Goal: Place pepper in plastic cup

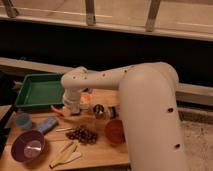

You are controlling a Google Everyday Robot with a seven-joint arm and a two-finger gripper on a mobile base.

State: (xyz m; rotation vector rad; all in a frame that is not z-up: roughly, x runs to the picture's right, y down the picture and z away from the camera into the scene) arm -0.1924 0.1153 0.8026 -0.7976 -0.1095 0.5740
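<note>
One slender red-orange pepper (56, 110) was right at my gripper (71, 109), which hung over the wooden surface (100, 150); whether it gripped, I could not tell. A small grey-blue plastic cup (22, 120) stood further left.

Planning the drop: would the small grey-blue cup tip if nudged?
Probably slides rather than tips: the plastic cup looks short and wide. Likely light, being small. The gripper is at the pepper, away from the cup.
</note>
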